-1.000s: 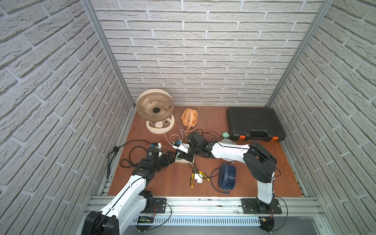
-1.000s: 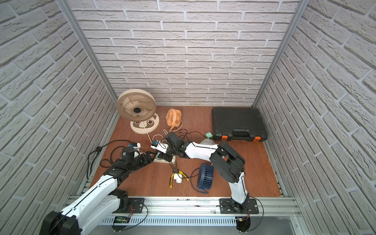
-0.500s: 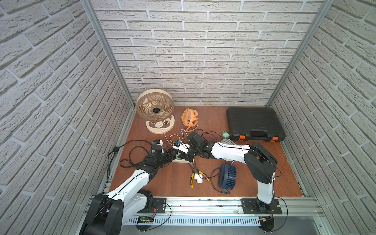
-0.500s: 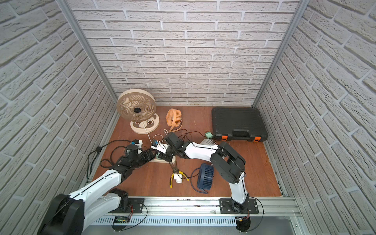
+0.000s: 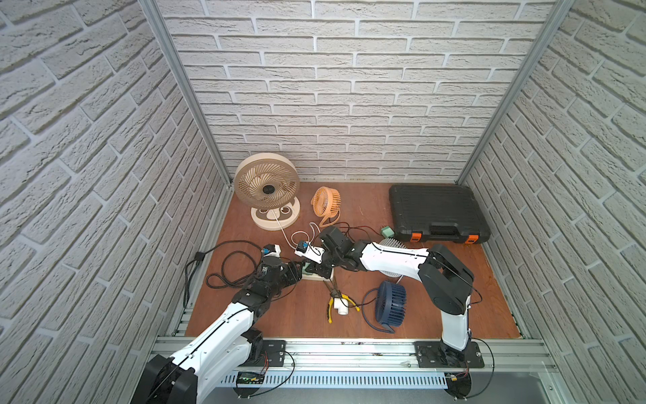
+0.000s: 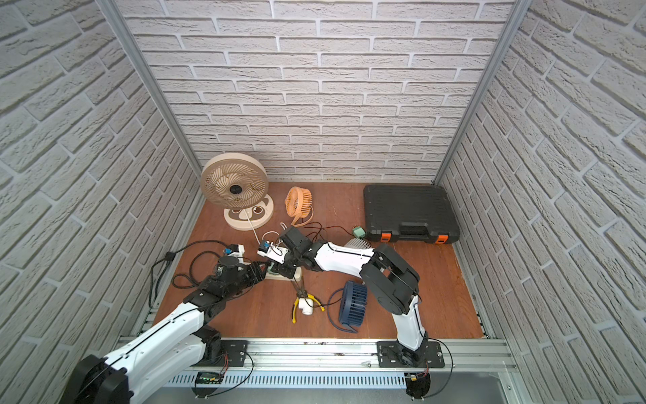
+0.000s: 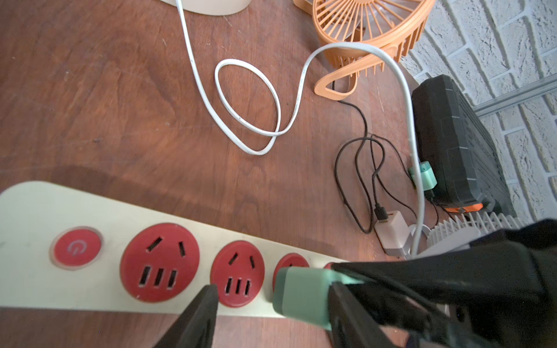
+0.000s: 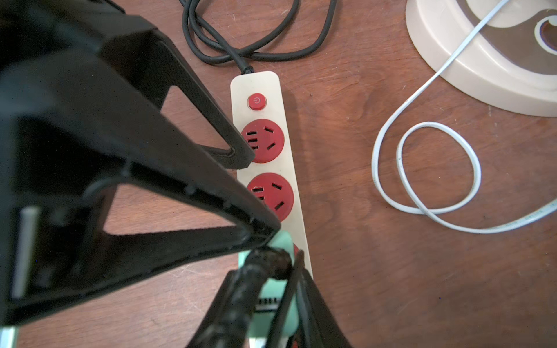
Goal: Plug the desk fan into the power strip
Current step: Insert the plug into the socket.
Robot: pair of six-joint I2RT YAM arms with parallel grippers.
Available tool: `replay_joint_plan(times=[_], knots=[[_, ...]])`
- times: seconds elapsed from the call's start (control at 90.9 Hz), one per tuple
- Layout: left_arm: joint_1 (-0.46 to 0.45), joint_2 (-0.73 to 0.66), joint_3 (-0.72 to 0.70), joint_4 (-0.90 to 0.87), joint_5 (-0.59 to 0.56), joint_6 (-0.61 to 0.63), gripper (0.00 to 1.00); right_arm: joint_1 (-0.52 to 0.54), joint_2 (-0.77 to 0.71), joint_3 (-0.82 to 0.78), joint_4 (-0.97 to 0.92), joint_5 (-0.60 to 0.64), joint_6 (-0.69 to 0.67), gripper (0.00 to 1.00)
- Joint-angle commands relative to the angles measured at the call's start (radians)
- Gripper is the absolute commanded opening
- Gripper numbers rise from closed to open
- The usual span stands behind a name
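One mint plug [image 7: 301,295], clamped in my right pincer [image 8: 272,286], left pincer [image 8: 256,195] half-open, needs pressing squarely into the power strip [image 7: 36,211].

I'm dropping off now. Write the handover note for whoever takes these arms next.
Left gripper: open, holding nothing, fingers either side of the second socket of the power strip.
Right gripper: shut on the mint-green plug, at the third socket from the switch.
Done: plug is at the strip.
To do: seating cannot be told; press it home, then release.
Desk fan stands at the back.
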Motion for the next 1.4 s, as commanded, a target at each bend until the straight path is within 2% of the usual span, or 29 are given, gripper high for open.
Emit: replay_joint_plan(times=[0.0,0.154,0.264,0.396,0.473,0.693,0.781,0.913,1.067,1.221,1.386], knots=[[-0.031,0.080,-0.076,-0.104,0.059,0.024,0.59,0.035,0.154,-0.048,-0.282,0.090,0.044,0.03],[-0.080,0.268,-0.121,0.081,0.064,-0.010,0.55,0.054,0.181,-0.024,-0.324,0.117,0.052,0.03],[-0.155,0.379,-0.125,0.175,0.048,-0.048,0.54,0.072,0.204,-0.071,-0.297,0.153,0.076,0.03],[-0.249,0.425,-0.141,0.198,-0.005,-0.098,0.54,0.104,0.205,-0.157,-0.215,0.161,0.111,0.03],[-0.263,0.409,-0.163,0.190,-0.025,-0.117,0.54,0.116,0.226,-0.160,-0.204,0.160,0.117,0.03],[-0.264,0.241,-0.230,0.047,-0.094,-0.152,0.52,0.133,0.257,-0.079,-0.264,0.193,0.092,0.03],[-0.262,0.151,-0.239,-0.036,-0.116,-0.153,0.52,0.138,0.276,-0.100,-0.239,0.174,0.101,0.03],[-0.247,0.074,-0.224,-0.102,-0.112,-0.132,0.51,0.110,0.297,-0.142,-0.167,0.091,0.159,0.03],[-0.210,0.018,-0.204,-0.156,-0.087,-0.109,0.51,0.104,0.290,-0.145,-0.174,0.101,0.147,0.03],[-0.189,-0.154,-0.165,-0.314,-0.076,-0.094,0.51,0.106,0.231,-0.159,-0.175,0.136,0.134,0.03],[-0.162,-0.350,-0.110,-0.493,-0.073,-0.079,0.52,0.105,0.116,-0.104,-0.249,0.169,0.120,0.05]])
